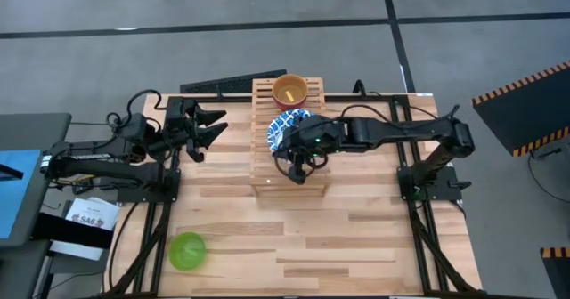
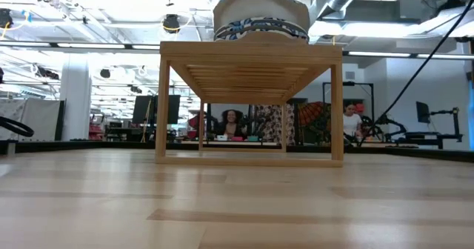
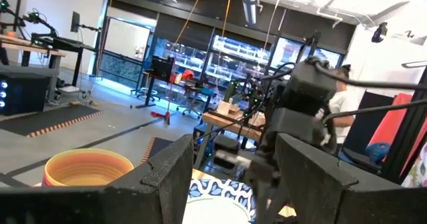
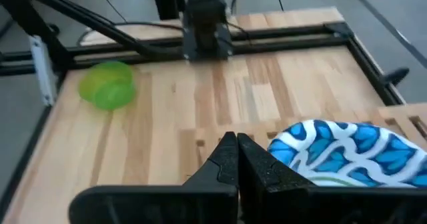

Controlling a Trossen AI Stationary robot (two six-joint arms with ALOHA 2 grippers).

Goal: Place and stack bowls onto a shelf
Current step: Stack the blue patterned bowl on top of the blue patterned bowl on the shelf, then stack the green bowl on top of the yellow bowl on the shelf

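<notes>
A white bowl with a blue patterned rim (image 1: pixel 287 126) sits on the middle of the wooden slat shelf (image 1: pixel 264 161), and it also shows in the low view (image 2: pixel 259 28). An orange bowl (image 1: pixel 289 91) stands on the shelf's far end. A green bowl (image 1: pixel 187 250) lies on the table near its near left corner. My right gripper (image 1: pixel 299 167) is shut and hangs over the shelf just at the near side of the patterned bowl (image 4: pixel 340 151). My left gripper (image 1: pixel 216 127) is open and waits left of the shelf. My right gripper (image 4: pixel 237 163) has its fingers shut on each other with nothing between them. One finger (image 4: pixel 257 167) stands right beside the patterned bowl's rim (image 4: pixel 275 149); I cannot tell whether it touches the rim.
The shelf stands on legs (image 2: pixel 161 108) in the middle of the table, toward the far edge. Dark frame rails (image 1: pixel 427 219) run along the table's left and right sides. Bare tabletop (image 1: pixel 338 246) lies near of the shelf.
</notes>
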